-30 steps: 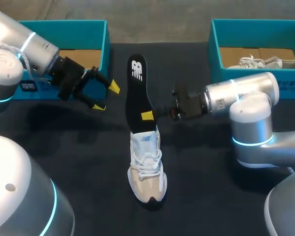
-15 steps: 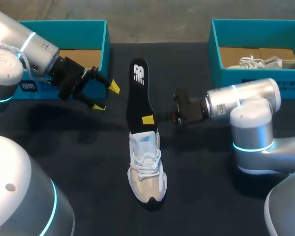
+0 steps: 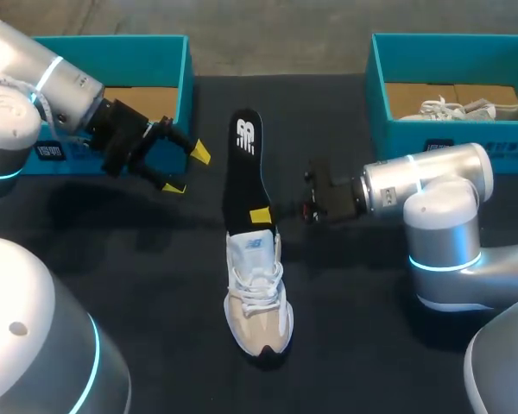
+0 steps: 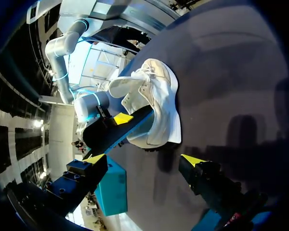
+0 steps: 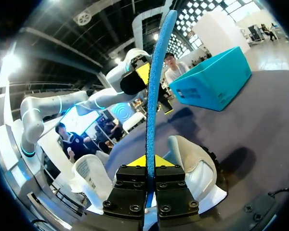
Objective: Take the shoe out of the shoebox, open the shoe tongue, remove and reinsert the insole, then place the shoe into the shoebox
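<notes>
The right gripper [image 3: 260,212] is pinched tight on the edge of the black insole [image 3: 244,164], whose near end meets the heel opening of the white sneaker [image 3: 259,297] lying in the middle of the table [image 3: 129,259], apparently so it can be fed back in, while the left gripper [image 3: 186,170] hangs wide open and empty beside the teal shoebox [image 3: 177,78].
</notes>
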Robot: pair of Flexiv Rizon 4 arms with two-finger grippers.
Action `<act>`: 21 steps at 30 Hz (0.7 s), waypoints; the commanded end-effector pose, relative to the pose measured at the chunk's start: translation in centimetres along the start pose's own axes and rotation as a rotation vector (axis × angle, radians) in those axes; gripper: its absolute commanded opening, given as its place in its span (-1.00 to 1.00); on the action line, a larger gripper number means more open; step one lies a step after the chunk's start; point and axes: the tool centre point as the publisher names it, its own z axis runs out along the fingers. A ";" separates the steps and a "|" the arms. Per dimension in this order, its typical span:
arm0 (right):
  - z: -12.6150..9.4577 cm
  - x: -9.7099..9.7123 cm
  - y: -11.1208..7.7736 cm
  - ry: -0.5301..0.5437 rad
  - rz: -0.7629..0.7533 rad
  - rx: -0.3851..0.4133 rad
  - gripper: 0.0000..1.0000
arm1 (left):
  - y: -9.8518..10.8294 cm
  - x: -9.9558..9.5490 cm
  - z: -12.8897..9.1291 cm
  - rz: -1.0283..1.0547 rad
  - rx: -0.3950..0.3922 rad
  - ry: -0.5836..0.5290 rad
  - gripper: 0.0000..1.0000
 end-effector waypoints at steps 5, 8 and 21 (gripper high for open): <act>0.4 -0.2 -0.6 -0.001 0.015 -0.001 -1.00 | 0.0 0.0 0.0 0.000 0.000 0.003 1.00; 0.4 -0.3 -0.9 0.000 0.025 0.000 -1.00 | 0.0 0.0 0.0 0.000 0.000 0.003 1.00; 0.3 -0.4 -2.1 0.005 0.060 0.006 -1.00 | 0.0 0.0 0.0 0.000 0.000 0.003 1.00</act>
